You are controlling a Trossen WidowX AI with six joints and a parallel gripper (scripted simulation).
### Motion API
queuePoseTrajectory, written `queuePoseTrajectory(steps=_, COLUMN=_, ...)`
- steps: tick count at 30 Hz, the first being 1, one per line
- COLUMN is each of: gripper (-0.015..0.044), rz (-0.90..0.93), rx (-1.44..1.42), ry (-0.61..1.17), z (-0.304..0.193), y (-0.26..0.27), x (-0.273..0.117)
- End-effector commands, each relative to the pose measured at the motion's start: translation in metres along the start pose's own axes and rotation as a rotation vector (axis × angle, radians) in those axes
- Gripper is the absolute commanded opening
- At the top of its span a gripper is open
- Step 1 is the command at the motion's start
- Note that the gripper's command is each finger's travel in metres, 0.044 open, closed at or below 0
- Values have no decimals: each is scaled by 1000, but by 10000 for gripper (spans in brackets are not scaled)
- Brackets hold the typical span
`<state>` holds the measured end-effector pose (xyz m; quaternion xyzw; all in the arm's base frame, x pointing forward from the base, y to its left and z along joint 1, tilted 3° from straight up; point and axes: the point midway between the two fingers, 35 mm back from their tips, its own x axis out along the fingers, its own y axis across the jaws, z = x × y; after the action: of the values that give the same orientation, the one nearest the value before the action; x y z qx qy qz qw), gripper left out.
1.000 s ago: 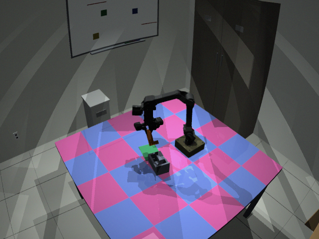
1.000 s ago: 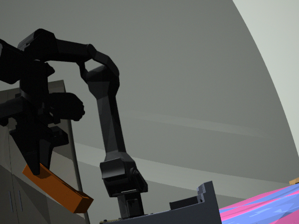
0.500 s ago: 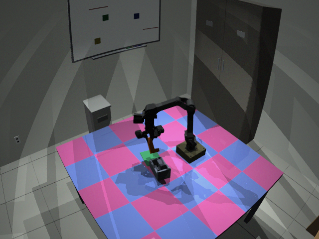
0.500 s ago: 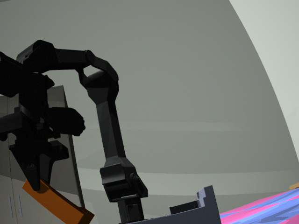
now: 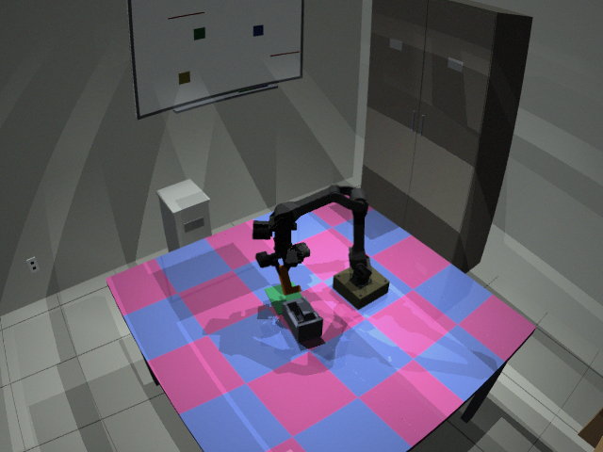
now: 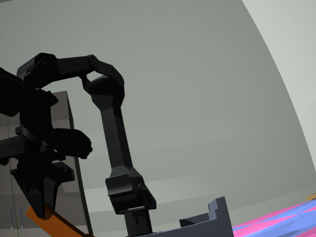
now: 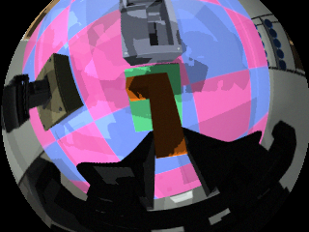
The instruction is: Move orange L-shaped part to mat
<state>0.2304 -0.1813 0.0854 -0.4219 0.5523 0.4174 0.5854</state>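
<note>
My gripper point(image 6: 48, 213) point(image 7: 166, 131) is shut on the orange L-shaped part point(image 5: 285, 281) point(image 6: 55, 222) point(image 7: 164, 113), at the end away from its L-shaped foot. The part slopes down from the fingers, its L-shaped end lowest, over the green mat point(image 5: 275, 294) point(image 7: 142, 122). In the wrist view it covers the middle of the mat. Whether its low end touches the mat I cannot tell. The grey tray point(image 5: 309, 330) point(image 6: 224, 219) point(image 7: 132, 41) stands beside the mat with its pocket empty.
The arm's base block point(image 5: 361, 292) point(image 7: 60, 92) stands on the checkered table point(image 5: 301, 389), to the right of the mat in the top view. The tray's walls rise above the mat at its near side. A white cabinet point(image 5: 187, 209) stands behind the table.
</note>
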Motion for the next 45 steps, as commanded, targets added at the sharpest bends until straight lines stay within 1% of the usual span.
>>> queuePoseTrajectory(steps=1, gripper=0, rz=8, rx=1, ry=-3, z=0, y=1, x=8)
queuePoseTrajectory(steps=22, gripper=0, rz=8, rx=1, ry=-4, z=0, y=1, x=39)
queuePoseTrajectory(steps=45, gripper=0, rz=8, rx=-4, ry=-3, z=0, y=1, x=40)
